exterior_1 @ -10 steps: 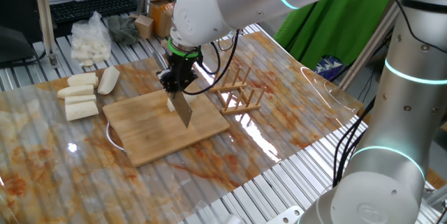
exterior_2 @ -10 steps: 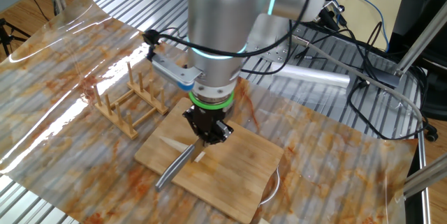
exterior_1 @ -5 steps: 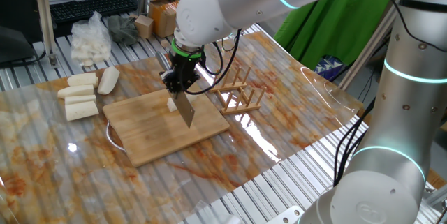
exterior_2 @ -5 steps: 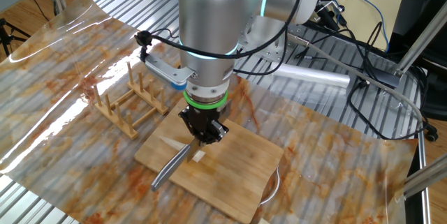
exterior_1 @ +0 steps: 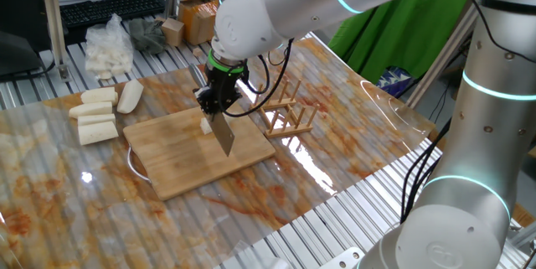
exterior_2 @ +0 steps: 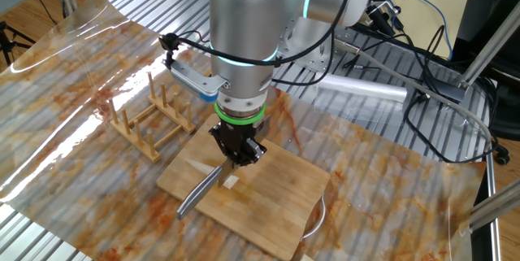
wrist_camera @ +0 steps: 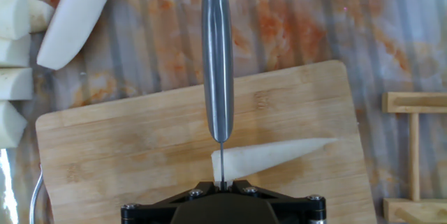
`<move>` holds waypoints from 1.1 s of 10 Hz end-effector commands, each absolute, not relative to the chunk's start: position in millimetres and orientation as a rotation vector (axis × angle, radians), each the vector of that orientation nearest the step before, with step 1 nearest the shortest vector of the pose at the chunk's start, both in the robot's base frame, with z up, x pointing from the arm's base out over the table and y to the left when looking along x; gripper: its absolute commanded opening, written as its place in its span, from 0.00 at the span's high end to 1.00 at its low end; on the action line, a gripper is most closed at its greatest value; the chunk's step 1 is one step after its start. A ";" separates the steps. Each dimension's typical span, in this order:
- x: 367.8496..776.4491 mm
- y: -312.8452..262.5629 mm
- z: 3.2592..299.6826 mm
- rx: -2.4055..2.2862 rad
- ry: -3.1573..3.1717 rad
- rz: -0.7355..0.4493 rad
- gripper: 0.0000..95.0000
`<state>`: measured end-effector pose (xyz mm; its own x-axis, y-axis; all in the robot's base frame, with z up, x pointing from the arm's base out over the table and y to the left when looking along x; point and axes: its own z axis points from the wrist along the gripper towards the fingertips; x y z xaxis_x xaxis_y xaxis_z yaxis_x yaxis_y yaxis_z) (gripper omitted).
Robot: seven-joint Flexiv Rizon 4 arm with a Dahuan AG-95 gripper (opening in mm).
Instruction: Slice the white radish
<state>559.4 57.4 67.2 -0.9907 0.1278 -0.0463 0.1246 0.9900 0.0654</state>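
Observation:
The white radish (wrist_camera: 274,157) is a short tapered cream piece lying on the wooden cutting board (wrist_camera: 119,147), with its point to the right in the hand view. It also shows on the board in one fixed view (exterior_1: 205,124) and in the other fixed view (exterior_2: 231,181). My gripper (wrist_camera: 222,182) is shut on a grey metal knife (wrist_camera: 217,56). The knife stands over the radish's thick end, edge downward. The gripper (exterior_1: 216,100) is just above the board (exterior_1: 193,164), with the knife (exterior_1: 223,133) slanting down from it. It shows the same way in the other fixed view (exterior_2: 236,155).
Several blocky cream chunks (exterior_1: 96,114) lie left of the board and also show in the hand view (wrist_camera: 14,42). A clear bag of white pieces (exterior_1: 109,47) sits behind them. A wooden rack (exterior_1: 289,114) stands right of the board.
The gripper and knife have hardly moved over the board. The radish has not moved.

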 end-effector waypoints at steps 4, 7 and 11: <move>559.2 62.0 51.0 0.207 3.070 0.109 1.00; 561.2 65.0 43.5 0.216 3.077 0.108 1.00; 560.0 65.3 42.2 0.222 3.080 0.103 1.00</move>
